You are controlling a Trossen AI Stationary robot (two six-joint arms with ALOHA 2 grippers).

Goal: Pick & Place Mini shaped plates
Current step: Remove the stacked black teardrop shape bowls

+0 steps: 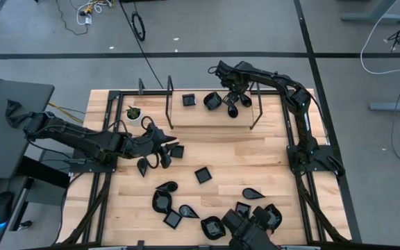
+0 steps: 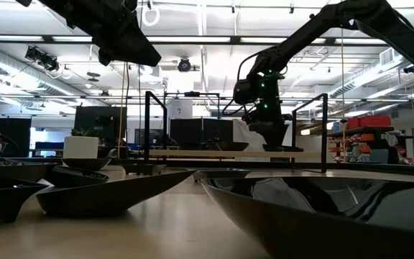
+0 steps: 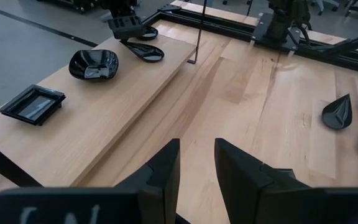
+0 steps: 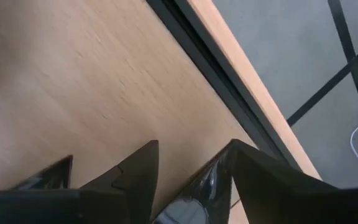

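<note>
At the far left of the high view a dark desk (image 1: 5,125) stands beside the light wooden table (image 1: 255,167), which sits in a black frame on a grey floor (image 1: 207,28) crossed by dark lines and loose cables. A small white pot with a green plant (image 1: 133,114) stands near the table's back left.

The left gripper (image 1: 164,154) hovers over the left-centre of the table, fingers (image 3: 160,174) a little apart with nothing between them. A square plate (image 1: 177,151) lies just beside it, a teardrop plate (image 1: 143,167) near it.

Across the back runs a raised wooden shelf (image 1: 207,118) carrying a square plate (image 1: 189,100) and a rounded one (image 1: 212,101).

Many mini shaped plates (image 1: 201,175) lie scattered over the front half of the table, most near the front edge.

The right gripper (image 1: 233,97) is low over the shelf, jaws spread. Two teardrop plates (image 1: 239,105) lie right at its tips; whether it touches them cannot be told.

The low view shows an open workshop with ceiling lights (image 2: 192,65) and shelving behind.
</note>
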